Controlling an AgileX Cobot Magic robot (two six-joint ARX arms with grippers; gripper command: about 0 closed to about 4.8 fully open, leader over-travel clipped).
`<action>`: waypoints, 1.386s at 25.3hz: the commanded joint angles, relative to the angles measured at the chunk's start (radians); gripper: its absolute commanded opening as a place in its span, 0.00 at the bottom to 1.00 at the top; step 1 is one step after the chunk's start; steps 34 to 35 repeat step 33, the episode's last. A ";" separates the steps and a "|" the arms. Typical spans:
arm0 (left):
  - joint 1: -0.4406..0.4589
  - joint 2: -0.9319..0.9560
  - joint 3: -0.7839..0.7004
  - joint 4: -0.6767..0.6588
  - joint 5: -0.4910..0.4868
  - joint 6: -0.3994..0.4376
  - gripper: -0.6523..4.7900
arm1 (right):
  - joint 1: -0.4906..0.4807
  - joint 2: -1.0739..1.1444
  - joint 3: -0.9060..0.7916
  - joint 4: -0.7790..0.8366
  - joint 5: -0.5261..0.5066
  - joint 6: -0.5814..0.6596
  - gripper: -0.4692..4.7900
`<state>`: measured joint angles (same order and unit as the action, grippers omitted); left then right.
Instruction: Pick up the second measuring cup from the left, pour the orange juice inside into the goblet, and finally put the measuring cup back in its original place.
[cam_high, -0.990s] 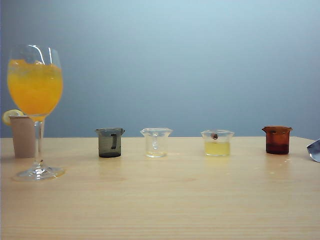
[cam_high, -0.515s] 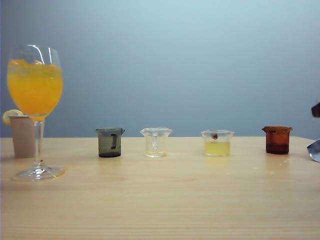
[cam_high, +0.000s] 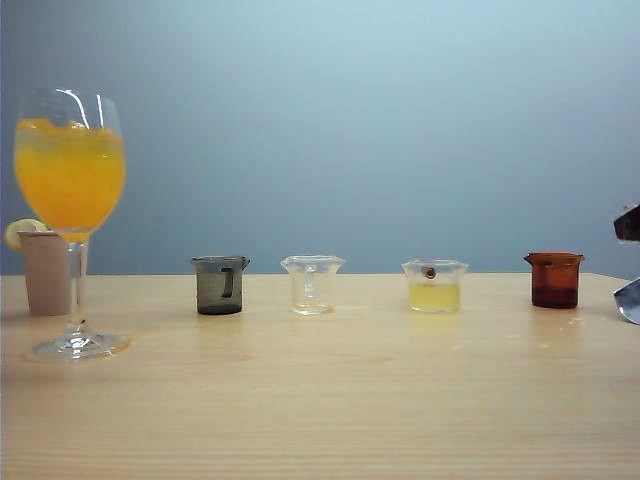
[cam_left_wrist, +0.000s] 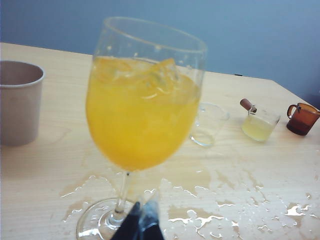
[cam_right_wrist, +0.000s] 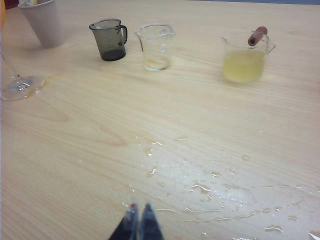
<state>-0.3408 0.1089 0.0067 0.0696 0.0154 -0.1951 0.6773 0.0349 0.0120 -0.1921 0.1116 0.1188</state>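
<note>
The goblet (cam_high: 70, 200) stands at the far left, its bowl filled with orange juice (cam_high: 70, 175) and ice. The second measuring cup (cam_high: 312, 285) is a small clear cup, upright on the table in the row, with only a faint film at its bottom (cam_right_wrist: 156, 47). My left gripper (cam_left_wrist: 141, 220) is shut and holds nothing, just in front of the goblet's foot (cam_left_wrist: 102, 225). My right gripper (cam_right_wrist: 138, 220) hovers shut and holding nothing over wet wood, well short of the row of cups. The clear cup (cam_left_wrist: 207, 125) shows behind the goblet's bowl (cam_left_wrist: 142, 110).
A smoky grey cup (cam_high: 220, 285), a cup of pale yellow liquid (cam_high: 434, 285) and a brown cup (cam_high: 554, 280) share the row. A beige cup (cam_high: 45, 272) stands behind the goblet. Spilled puddles (cam_right_wrist: 210, 192) lie on the near tabletop. A dark arm part (cam_high: 628, 222) shows at the right edge.
A dark part of the right arm has come into the exterior view at the right edge. The cups and the goblet have not moved.
</note>
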 joint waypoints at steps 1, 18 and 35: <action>0.001 0.003 0.002 0.009 0.005 0.004 0.11 | 0.000 -0.003 -0.004 0.003 0.001 0.005 0.12; 0.348 -0.108 0.002 -0.014 0.003 0.004 0.11 | -0.367 -0.034 -0.011 0.021 -0.002 0.005 0.12; 0.351 -0.108 0.002 -0.024 0.007 0.004 0.11 | -0.712 -0.034 -0.011 0.021 -0.001 0.005 0.12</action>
